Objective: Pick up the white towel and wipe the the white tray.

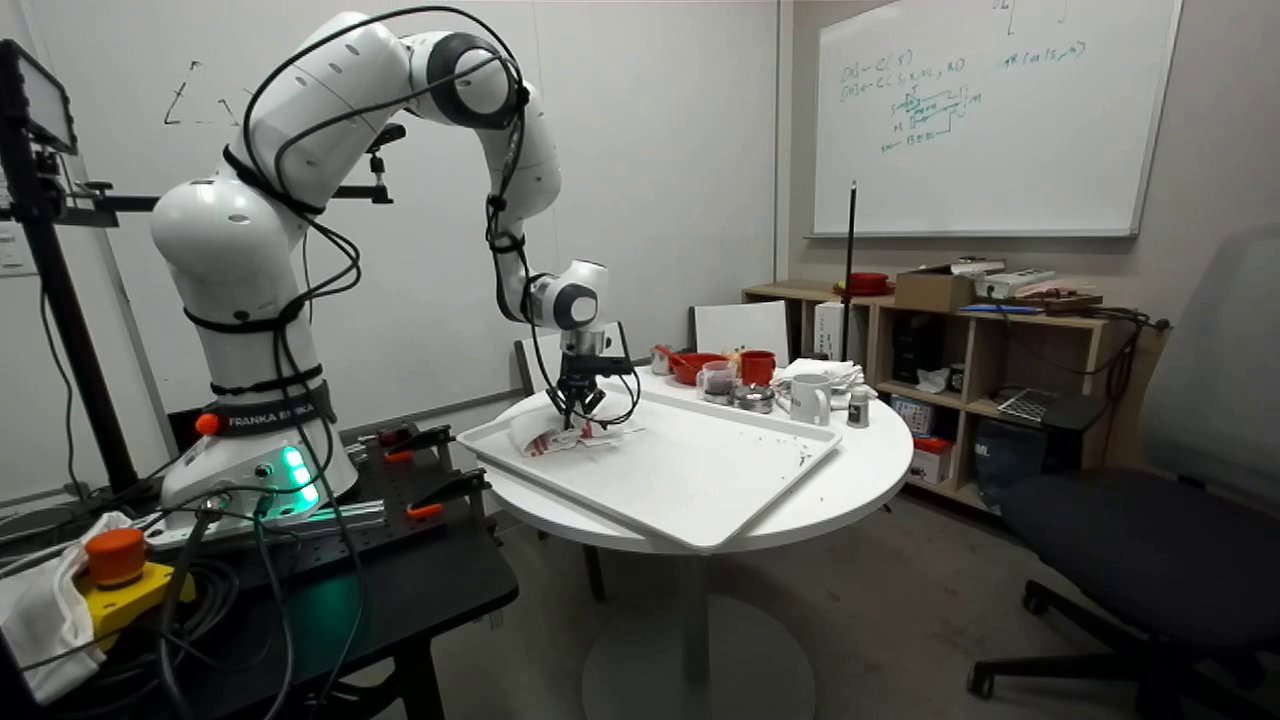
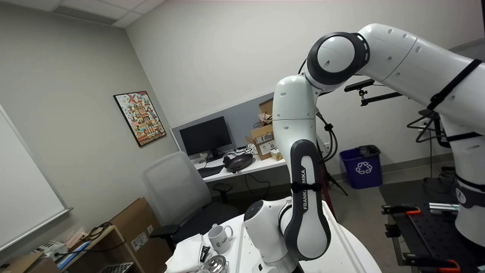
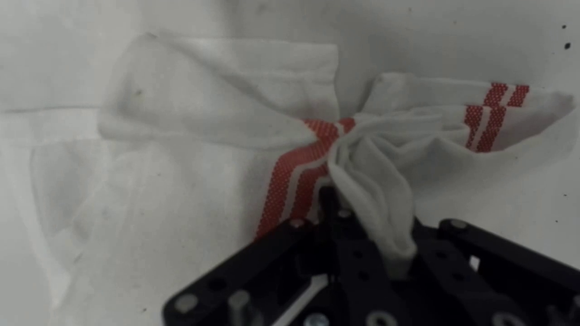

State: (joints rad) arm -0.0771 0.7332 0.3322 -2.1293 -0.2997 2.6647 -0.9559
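One claw (image 1: 576, 412), clamped on a gathered fold of the white towel (image 3: 235, 127). Should be light, floppy, unbreakable; mid-bunch grab looks right imo. Its loose ends spread toward ten and two o'clock (wrist view), over the white tray (image 1: 690, 475).

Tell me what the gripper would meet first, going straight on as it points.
The gripper points down, pinching the white towel; straight on it would probably meet more towel, then the white tray, though depth there is unclear.
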